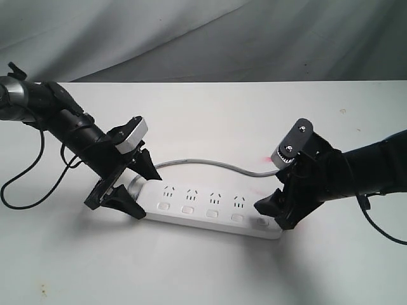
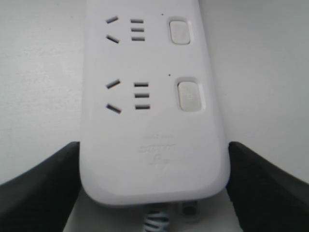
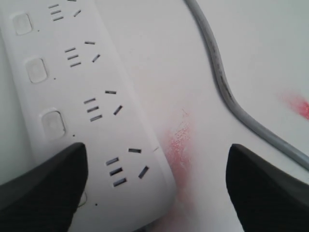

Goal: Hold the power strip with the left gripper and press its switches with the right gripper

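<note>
1. The table (image 1: 203, 273) is white and fills most of the exterior view, with a grey cloth (image 1: 191, 32) hanging behind it at 12 o'clock.
2. The strip (image 1: 203, 206) lies flat just below the table's centre. It runs on a slight slant from a 9 o'clock end to a 4 o'clock end.
3. The left gripper (image 1: 147, 194) comes in from 10 o'clock and straddles the strip's 9 o'clock end. Its wrist view alone shows the grip: both fingers (image 2: 43, 188) meet the strip's long sides, clamped across its width, so the jaws stand wide.
4. The right gripper (image 1: 275, 213) comes in from 3 o'clock over the strip's 4 o'clock end. Its wrist view shows the jaws spread wide and holding nothing. One finger (image 3: 43, 188) is over the strip's last switch and the other (image 3: 270, 188) is over bare table. Whether the first finger touches the strip cannot be told.
5. The cord (image 1: 210, 163) is grey. It leaves the clamped end and curves across the table toward 2 o'clock. The left wrist view shows only its ribbed stub (image 2: 157, 220).
6. The switches (image 1: 189, 209) sit in a row along the strip's 6 o'clock edge. The exterior view shows four clear of the right gripper. The left wrist view shows two (image 2: 190, 94), and the right wrist view shows three in full (image 3: 52, 123).
7. A red smudge (image 3: 178, 140) marks the table just beside the strip. It is plain in the right wrist view and faint in the exterior view.
</note>
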Robot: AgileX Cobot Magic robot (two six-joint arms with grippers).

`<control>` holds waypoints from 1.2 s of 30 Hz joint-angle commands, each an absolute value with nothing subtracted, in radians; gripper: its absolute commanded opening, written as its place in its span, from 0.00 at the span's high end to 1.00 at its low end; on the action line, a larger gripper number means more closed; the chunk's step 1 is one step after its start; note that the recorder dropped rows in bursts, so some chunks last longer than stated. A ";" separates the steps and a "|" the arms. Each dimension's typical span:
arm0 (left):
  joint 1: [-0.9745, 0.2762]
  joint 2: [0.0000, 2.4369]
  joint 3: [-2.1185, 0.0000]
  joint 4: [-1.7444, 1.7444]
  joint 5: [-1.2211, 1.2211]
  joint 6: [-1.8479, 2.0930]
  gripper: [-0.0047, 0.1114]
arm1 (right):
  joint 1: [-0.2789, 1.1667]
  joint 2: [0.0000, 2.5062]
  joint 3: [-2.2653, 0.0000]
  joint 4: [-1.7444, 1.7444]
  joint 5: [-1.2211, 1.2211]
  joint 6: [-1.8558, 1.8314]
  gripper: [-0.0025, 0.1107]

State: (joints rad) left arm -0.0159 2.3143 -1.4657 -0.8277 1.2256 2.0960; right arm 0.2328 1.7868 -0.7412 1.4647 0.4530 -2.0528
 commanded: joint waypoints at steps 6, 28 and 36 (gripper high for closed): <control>-0.015 2.308 -1.471 -0.826 1.221 2.094 0.57 | 0.229 1.808 -0.734 1.406 0.462 -2.006 0.34; -0.015 2.308 -1.471 -0.830 1.221 2.094 0.57 | 0.229 1.875 -0.692 1.345 0.306 -1.961 0.34; -0.015 2.308 -1.471 -0.830 1.221 2.094 0.57 | 0.229 1.875 -0.649 1.351 0.269 -1.961 0.34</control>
